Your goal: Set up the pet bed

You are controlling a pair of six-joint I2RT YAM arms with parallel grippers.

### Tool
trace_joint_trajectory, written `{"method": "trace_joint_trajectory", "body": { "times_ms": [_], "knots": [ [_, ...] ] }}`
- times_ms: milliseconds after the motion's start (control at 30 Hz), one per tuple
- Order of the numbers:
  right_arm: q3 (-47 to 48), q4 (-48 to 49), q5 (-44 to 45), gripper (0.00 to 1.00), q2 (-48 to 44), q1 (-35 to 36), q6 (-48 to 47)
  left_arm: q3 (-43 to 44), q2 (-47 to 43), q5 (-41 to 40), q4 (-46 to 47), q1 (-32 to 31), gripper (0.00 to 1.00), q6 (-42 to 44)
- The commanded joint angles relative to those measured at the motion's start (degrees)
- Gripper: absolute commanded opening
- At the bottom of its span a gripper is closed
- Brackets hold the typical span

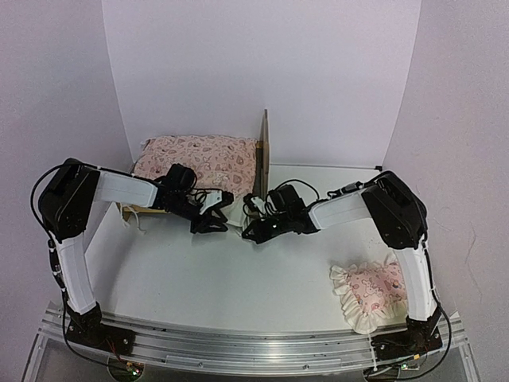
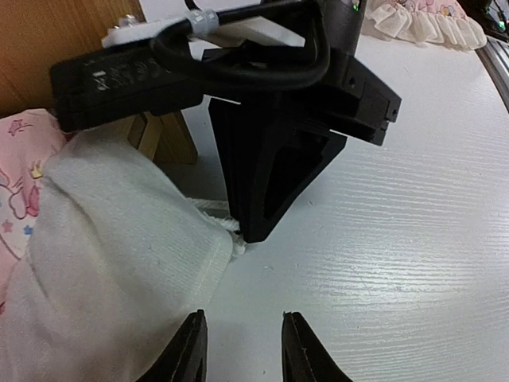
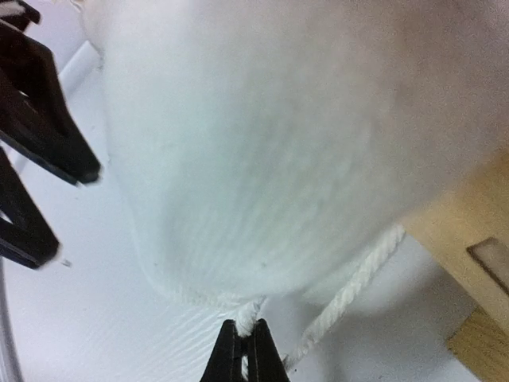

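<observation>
- The right gripper (image 3: 244,352) has its tips pressed together on a white cord (image 3: 358,274). The cord comes out from the hem of a white cloth (image 3: 278,135), at the bottom centre of the right wrist view.
- The left gripper (image 2: 242,334) has its fingers apart at the bottom of the left wrist view. Only bare table shows between them, and the cloth lies just to their left, not held.
- The cloth bulges out beside the pink mattress (image 1: 199,159). We cannot tell if it is the mattress's underside or a separate blanket.
- The pet bed (image 1: 263,151) is in the upper centre of the top view, with its headboard upright and seen edge-on. The mattress is at its left, and both grippers are just in front of it.
- We judge the step in hand to be arranging the bedding on the frame.
- The next move, we think, calls for a slow and even pull on the cord — the frame looks light and could slide. The left gripper would have to close on the hem to help.
- The pillow (image 1: 370,293) lies at the lower right of the top view, well apart from the bed — not yet placed.
- The table (image 1: 238,278) is white and smooth with a fine grain.
- Plain white panels (image 1: 262,64) close the scene on three sides.
</observation>
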Motion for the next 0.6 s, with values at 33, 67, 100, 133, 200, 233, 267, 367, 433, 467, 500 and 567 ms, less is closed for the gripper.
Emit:
{"method": "trace_joint_trajectory", "body": {
  "times_ms": [33, 67, 100, 133, 200, 233, 267, 367, 433, 467, 500, 567],
  "knots": [
    [-0.3, 3.9, -9.7, 0.0, -4.1, -4.0, 12.3, 0.9, 2.8, -0.8, 4.1, -1.1, 0.34, 1.2],
    [-0.3, 4.1, -10.7, 0.0, -4.4, -4.3, 13.1, 1.0, 3.1, -0.9, 4.3, -1.2, 0.35, 2.5],
    [-0.4, 4.3, -11.5, 0.0, -4.6, -4.5, 13.9, 1.1, 3.5, -0.8, 4.5, -1.3, 0.35, 4.3],
    [-0.5, 4.6, -12.1, 0.0, -4.7, -4.7, 14.5, 1.2, 3.9, -0.8, 4.9, -1.5, 0.36, 6.0],
    [-0.8, 5.1, -12.6, 0.0, -4.8, -5.1, 15.0, 1.7, 5.2, -0.9, 5.7, -2.0, 0.38, 9.3],
    [-1.0, 5.5, -12.7, 0.0, -4.8, -5.3, 15.3, 2.2, 5.9, -1.3, 6.0, -2.3, 0.39, 10.6],
    [-1.0, 5.8, -12.8, 0.0, -4.8, -5.4, 15.5, 2.6, 6.6, -1.7, 6.2, -2.5, 0.39, 11.5],
    [-1.0, 6.6, -13.0, 0.0, -4.6, -5.5, 15.8, 3.4, 8.2, -3.0, 7.5, -3.1, 0.45, 12.6],
    [-1.1, 7.0, -13.0, 0.0, -4.5, -5.6, 16.2, 3.6, 8.5, -2.8, 7.7, -3.4, 0.45, 12.8],
    [-1.2, 7.4, -13.1, 0.0, -4.4, -5.7, 16.5, 3.6, 8.6, -2.5, 7.7, -3.6, 0.45, 12.8],
    [-1.3, 8.0, -13.1, 0.0, -4.4, -5.8, 16.8, 3.5, 8.7, -2.3, 7.7, -3.8, 0.46, 12.8],
    [-1.5, 9.0, -13.3, 0.0, -4.2, -5.8, 17.4, 3.2, 8.9, -2.3, 10.0, -4.2, 0.46, 12.4]
  ]
}}
